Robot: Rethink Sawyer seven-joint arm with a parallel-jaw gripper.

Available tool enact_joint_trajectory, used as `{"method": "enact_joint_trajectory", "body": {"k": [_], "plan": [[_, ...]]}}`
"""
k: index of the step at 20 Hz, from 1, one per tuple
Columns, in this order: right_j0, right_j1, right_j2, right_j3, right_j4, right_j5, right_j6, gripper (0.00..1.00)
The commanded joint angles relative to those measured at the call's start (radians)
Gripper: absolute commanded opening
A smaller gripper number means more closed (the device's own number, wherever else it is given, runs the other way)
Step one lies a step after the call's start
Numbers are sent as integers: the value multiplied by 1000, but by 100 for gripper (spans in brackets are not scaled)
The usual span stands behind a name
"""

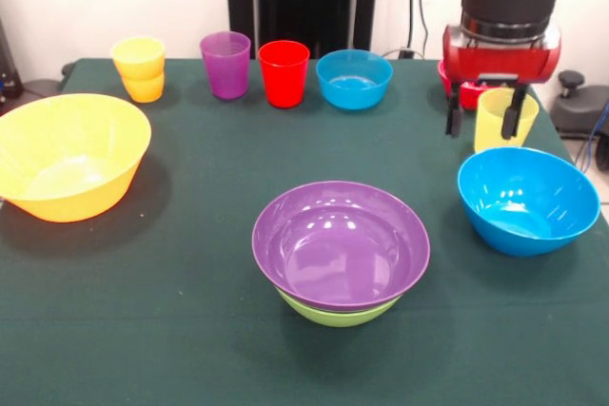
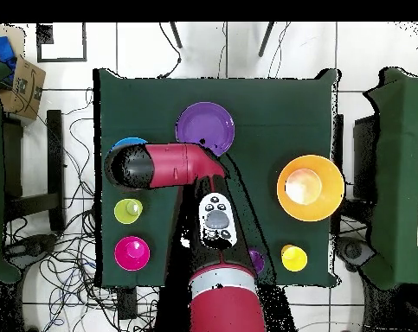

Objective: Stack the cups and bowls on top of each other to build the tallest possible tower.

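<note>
Gripper (image 1: 483, 119) open and empty in the air, blue bowl (image 1: 528, 199) just beside

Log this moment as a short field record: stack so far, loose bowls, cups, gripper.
stack: purple bowl nested on green bowl, table centre
large bowls loose: orange bowl and blue bowl, at opposite sides
small bowls: translucent blue bowl in back row; red-pink bowl behind the arm
cups in back row: orange-yellow cups, two stacked; purple cup; red cup
gripper: open, fingers empty, in the air by large blue bowl
table: dark green cloth
</note>
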Motion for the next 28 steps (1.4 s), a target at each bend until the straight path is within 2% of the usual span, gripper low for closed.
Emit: {"method": "enact_joint_trajectory", "body": {"k": [1, 7, 14, 24, 25, 28], "plan": [[10, 16, 31, -89, -5, 49, 71, 0], [0, 5, 48, -24, -3, -19, 80, 0], [-24, 40, 60, 20, -20, -119, 73, 0], [-52, 99, 79, 28, -43, -225, 51, 0], [-53, 100, 80, 30, -42, -233, 51, 100], [-58, 104, 84, 30, -41, -231, 46, 100]]}}
